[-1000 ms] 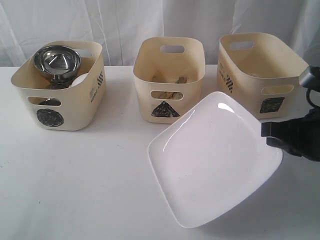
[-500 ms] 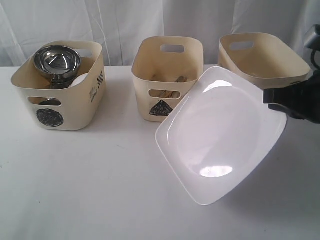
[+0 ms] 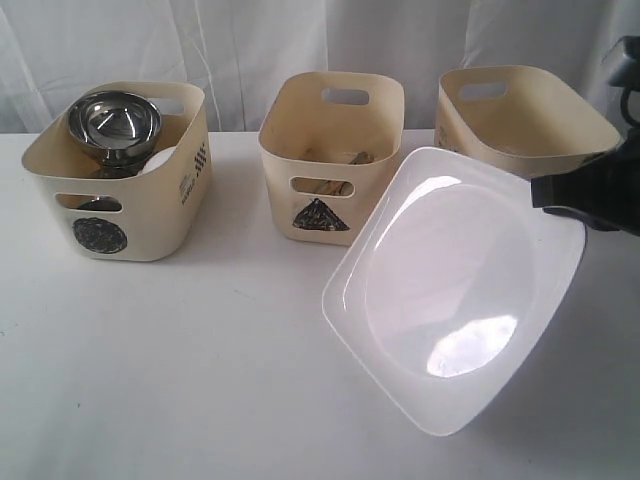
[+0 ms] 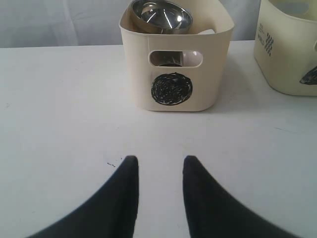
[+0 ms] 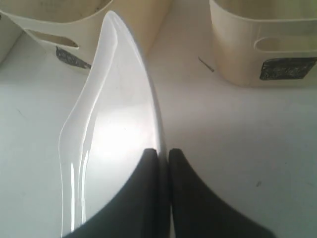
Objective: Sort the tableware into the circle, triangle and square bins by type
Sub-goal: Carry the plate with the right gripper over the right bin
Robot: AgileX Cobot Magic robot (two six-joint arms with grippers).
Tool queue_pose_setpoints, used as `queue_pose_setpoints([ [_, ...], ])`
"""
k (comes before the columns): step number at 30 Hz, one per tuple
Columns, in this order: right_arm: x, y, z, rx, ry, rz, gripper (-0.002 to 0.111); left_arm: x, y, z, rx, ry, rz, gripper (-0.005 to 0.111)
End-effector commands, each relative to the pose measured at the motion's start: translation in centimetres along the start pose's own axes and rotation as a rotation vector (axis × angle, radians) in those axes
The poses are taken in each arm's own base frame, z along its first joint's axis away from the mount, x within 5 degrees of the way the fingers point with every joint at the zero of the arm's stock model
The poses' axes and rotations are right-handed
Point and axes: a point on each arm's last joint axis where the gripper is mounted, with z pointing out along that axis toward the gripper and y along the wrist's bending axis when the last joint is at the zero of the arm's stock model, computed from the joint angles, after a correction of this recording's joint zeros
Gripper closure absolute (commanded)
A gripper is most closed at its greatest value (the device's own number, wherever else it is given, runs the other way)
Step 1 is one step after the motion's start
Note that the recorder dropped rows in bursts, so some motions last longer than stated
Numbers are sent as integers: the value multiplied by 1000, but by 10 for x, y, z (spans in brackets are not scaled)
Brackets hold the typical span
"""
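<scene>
A large white square plate (image 3: pixel 455 290) hangs tilted above the table, in front of the square bin (image 3: pixel 520 115). My right gripper (image 3: pixel 537 196) is shut on its right rim. The right wrist view shows the plate (image 5: pixel 114 124) edge-on, with the right gripper (image 5: pixel 162 154) pinching its rim. The circle bin (image 3: pixel 115 215) at the left holds a steel bowl (image 3: pixel 113 122) on top of other pieces. Wooden chopsticks (image 3: pixel 345 160) lie in the triangle bin (image 3: pixel 330 150). My left gripper (image 4: pixel 159 161) is open and empty over bare table, facing the circle bin (image 4: pixel 176 74).
A white curtain hangs behind the three bins. In the right wrist view the square bin (image 5: pixel 267 44) stands beside the plate and the triangle bin (image 5: pixel 59 20) beyond it. White table (image 3: pixel 180 370) stretches in front of the bins.
The right gripper has risen and tipped the plate up more steeply. The plate now covers the lower front of the square bin. The left gripper has not moved.
</scene>
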Motion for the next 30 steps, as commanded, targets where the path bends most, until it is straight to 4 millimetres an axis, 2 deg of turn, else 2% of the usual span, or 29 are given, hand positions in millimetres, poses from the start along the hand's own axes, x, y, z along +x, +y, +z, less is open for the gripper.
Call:
queue_pose_setpoints([
  [1,-3,2,-5,-6,-8,15,108,2,0,0,5,3,-6,70],
  [13,-12,-7,-30,116,-148,5,108,2,0,0,5,3,-6,70],
  [20,-19,-5,-45,149,-212,-50,108,2,0,0,5,3,-6,70],
  [30,-45,-1,-75,217,-346,-119,108,2,0,0,5,3,-6,70],
])
